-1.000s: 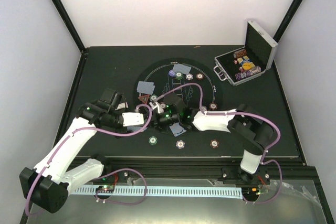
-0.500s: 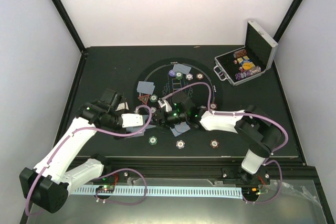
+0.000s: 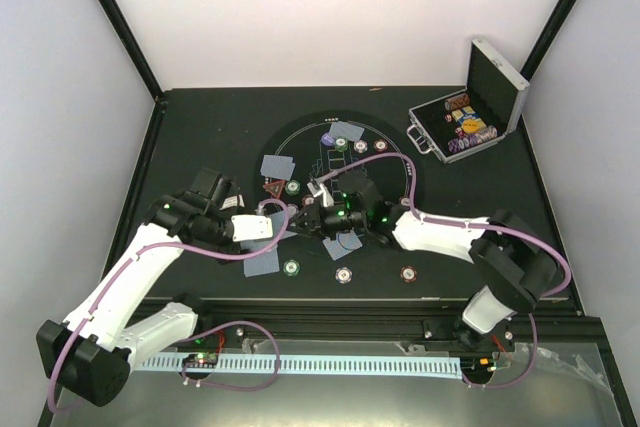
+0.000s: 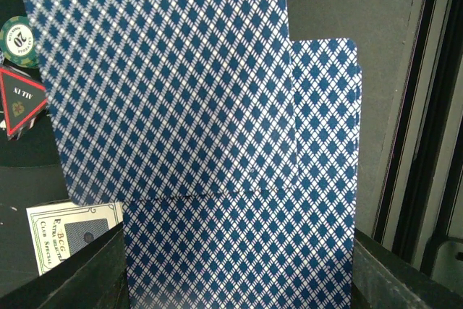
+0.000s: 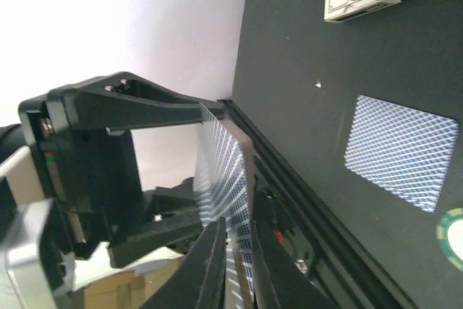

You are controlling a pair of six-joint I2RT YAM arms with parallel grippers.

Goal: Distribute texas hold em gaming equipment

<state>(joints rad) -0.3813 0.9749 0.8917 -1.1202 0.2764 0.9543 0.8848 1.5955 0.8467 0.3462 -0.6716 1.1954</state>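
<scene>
Change since earlier frame: right arm has drawn back to the right across the mat point(image 3: 375, 265), with its elbow swung out toward the near right. Its fingers have drawn in from a wider gap. Left arm unmoved.
Card stack point(image 4: 202, 106): held above the surface point(image 3: 200, 127) at the mat's near-left rim, patterned backs toward the left wrist camera.
Left end effector point(image 3: 270, 231): clamped on one end of the card stack.
Right end effector point(image 5: 235, 258): meets the left one, with fingers pinched on the stack's opposite edge.
Loose card point(image 3: 262, 262): flat on the surface, just beside the left end effector on the near side.
Near-row chips: green chip point(image 3: 291, 268), purple-white chip point(image 3: 343, 275) and red-brown chip point(image 3: 408, 273) lie along the mat's near rim, well apart from each other.
Red triangle marker point(image 4: 20, 103): on the mat, just beyond the held stack.
Edges: black rail point(image 3: 400, 299) borders the surface on the near side of the near-row chips.
Open room: bare surface lies left of the mat and along the far edge.
Silver case point(image 3: 497, 82): open, at the far-right corner, well apart from both end effectors.
</scene>
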